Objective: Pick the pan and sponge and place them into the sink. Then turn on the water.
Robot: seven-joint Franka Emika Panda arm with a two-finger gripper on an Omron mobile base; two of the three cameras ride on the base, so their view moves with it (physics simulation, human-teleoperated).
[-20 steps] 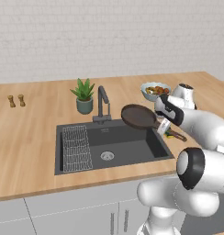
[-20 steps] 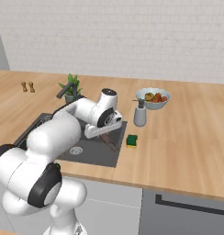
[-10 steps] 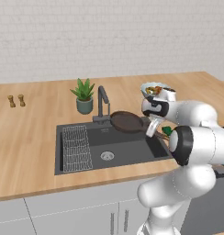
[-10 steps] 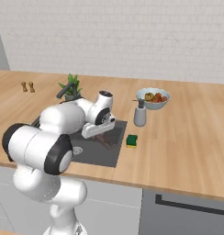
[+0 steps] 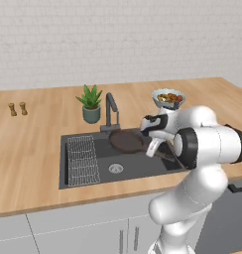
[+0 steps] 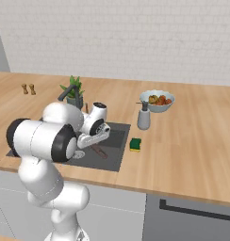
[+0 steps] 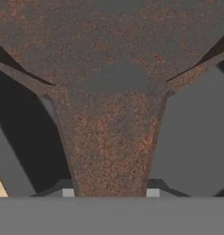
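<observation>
The dark pan [image 5: 127, 141] hangs low over the sink [image 5: 88, 173], right of the wire rack and below the tap [image 5: 111, 111]. My gripper [image 5: 151, 147] is shut on its long handle [image 6: 99, 151]. In the hand view the rusty brown handle [image 7: 109, 147] runs up from between the fingertips [image 7: 68, 193] to the pan's body, with the grey sink floor [image 7: 196, 137] behind it. The yellow and green sponge [image 6: 135, 144] lies on the counter just right of the sink [image 6: 116, 143]. No stream comes from the tap.
A bowl of colourful food [image 5: 168, 98] and a grey soap dispenser [image 6: 143, 117] stand behind the sink's right side. A potted plant [image 5: 91, 103] is next to the tap. Two small shakers [image 5: 18, 109] stand far left. The wire rack [image 5: 83, 158] covers the sink's left part.
The arm has swung in and carried the pan left and down, from above the sink's right rim to low over the basin. The grip on the handle has held.
</observation>
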